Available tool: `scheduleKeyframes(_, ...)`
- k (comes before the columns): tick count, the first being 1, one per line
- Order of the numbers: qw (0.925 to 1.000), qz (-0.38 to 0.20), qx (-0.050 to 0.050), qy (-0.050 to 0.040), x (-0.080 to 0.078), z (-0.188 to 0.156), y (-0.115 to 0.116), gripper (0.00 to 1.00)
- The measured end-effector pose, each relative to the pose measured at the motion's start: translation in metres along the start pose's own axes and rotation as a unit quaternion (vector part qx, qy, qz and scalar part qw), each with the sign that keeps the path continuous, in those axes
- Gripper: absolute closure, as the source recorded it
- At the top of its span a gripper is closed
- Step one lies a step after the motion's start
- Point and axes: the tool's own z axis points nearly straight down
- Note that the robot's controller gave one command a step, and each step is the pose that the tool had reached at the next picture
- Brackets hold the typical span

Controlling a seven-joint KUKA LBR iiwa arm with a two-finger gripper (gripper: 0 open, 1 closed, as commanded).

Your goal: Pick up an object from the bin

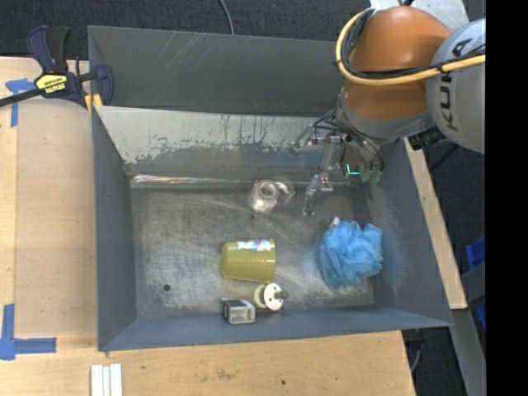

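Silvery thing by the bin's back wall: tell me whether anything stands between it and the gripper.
Nothing visible does. The gripper hangs just right of the small silvery thing, with bare bin floor between them. The blue mesh puff and the yellow cup lie nearer the front, off that line.

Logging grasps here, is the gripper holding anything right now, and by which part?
Nothing is held: the gripper hangs bare between the silver metal piece and the blue mesh sponge.
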Motion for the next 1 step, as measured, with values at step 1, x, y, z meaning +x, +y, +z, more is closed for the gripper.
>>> scheduleKeyframes(1, 0.9992, -0.04, 0.001, -0.0026, -0.003, 0.0322, 0.0126, 0.0)
